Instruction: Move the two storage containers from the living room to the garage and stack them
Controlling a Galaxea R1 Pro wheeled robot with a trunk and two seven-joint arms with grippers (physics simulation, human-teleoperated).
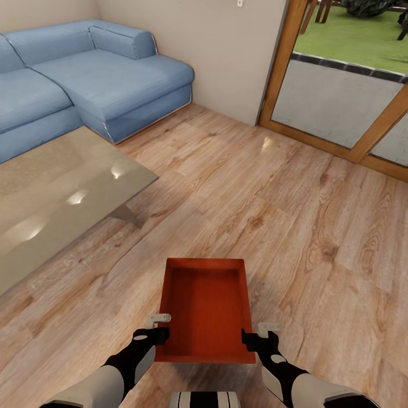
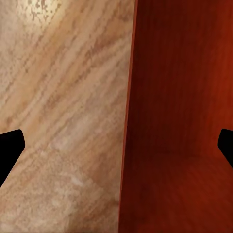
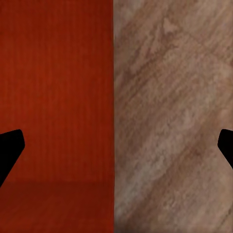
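A living room is seen, floored in glossy light wood planks [image 1: 238, 187] with cream walls [image 1: 226, 51]. From left to right stand one blue sofa [image 1: 85, 79], one glass-topped coffee table [image 1: 51, 204] and one wood-framed glass door [image 1: 351, 96] with grass beyond it.

One red-orange bin [image 1: 207, 309] is seen — open-topped, empty, finely ribbed — low in the middle of the head view, between the two arms and over the planks. Whether it rests on the floor or is lifted cannot be told.

The left gripper [image 1: 160, 327] is set at the bin's left wall, the right gripper [image 1: 262, 334] at its right wall. In each wrist view the wall's edge is seen between spread jaws — one dark fingertip [image 2: 9, 145] over the floor, the other over the bin's inside [image 2: 179, 97]. The jaws are spread wide, and whether the wall is pinched cannot be told.
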